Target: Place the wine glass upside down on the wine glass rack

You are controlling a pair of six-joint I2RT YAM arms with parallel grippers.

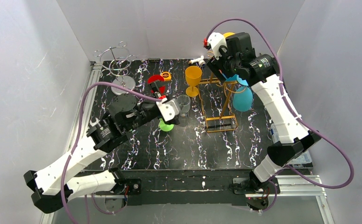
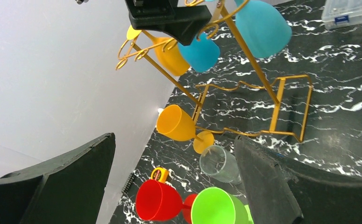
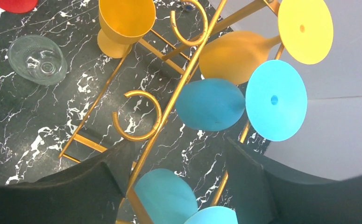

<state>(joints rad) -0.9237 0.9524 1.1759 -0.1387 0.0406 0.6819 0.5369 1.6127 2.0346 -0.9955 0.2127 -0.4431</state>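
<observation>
Dark fingers (image 3: 76, 186) of the right end effector (image 3: 176, 154) fill the bottom of the right wrist view. They stand wide apart and grip nothing. Between them passes one golden rod of the wine glass rack (image 3: 190, 65), and just below it shows the round bowl of a blue wine glass (image 3: 165, 196). Neither finger touches this bowl; a gap is visible on both sides.

From the end effector the glass lies straight ahead and downward, because the camera looks down onto the rack from above. Its neighbour, a second blue glass (image 3: 211, 105), hangs with the flat foot up and the bowl down, so its long axis is about vertical. I judge that the glass between the fingers hangs the same way, but its foot and the hook are hidden, so I cannot tell if it sits fully.

The right arm is clearly the nearer one. The left end effector (image 2: 174, 140) is also fully open and empty, well apart from the rack, high over a green glass (image 2: 216, 207) and a clear glass (image 2: 218, 163) on the bench (image 3: 29, 135).

In my judgement the next move is a retreat upward, and the rod between the fingers is what could catch.
</observation>
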